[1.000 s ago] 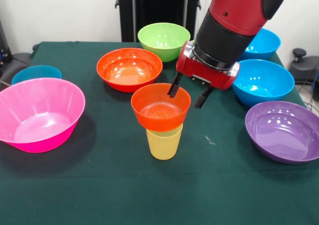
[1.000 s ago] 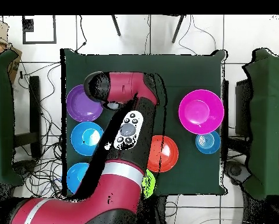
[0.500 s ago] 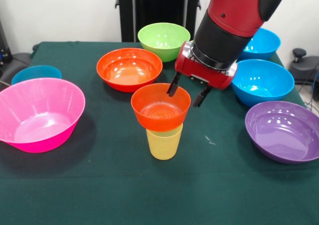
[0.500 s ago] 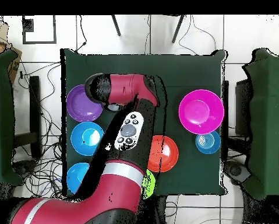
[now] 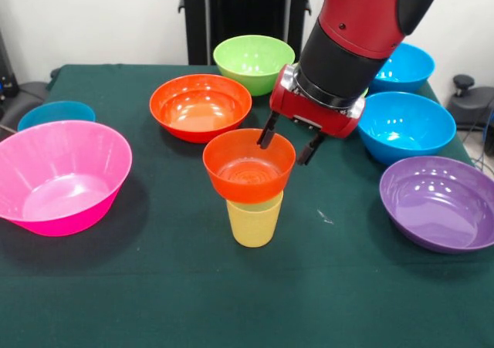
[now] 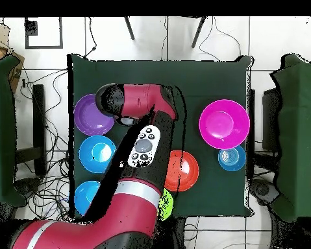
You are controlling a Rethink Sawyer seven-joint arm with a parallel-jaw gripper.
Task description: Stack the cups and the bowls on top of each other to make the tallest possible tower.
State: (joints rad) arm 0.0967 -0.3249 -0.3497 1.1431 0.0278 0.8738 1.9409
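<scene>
A desk (image 5: 116, 302) under dark green cloth carries a yellow cup (image 5: 255, 221), a pink bowl (image 5: 58, 178), a purple bowl (image 5: 440, 203), three blue bowls (image 5: 407, 126), two orange bowls (image 5: 200, 106) and a green bowl (image 5: 253, 62).

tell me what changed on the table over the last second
Hardly anything changed: the end effector stayed almost still, open, its fingers apart above the back rim of the small orange bowl, holding nothing. That bowl sits as before on the yellow cup. The pink bowl, purple bowl and the other bowls did not move.
</scene>
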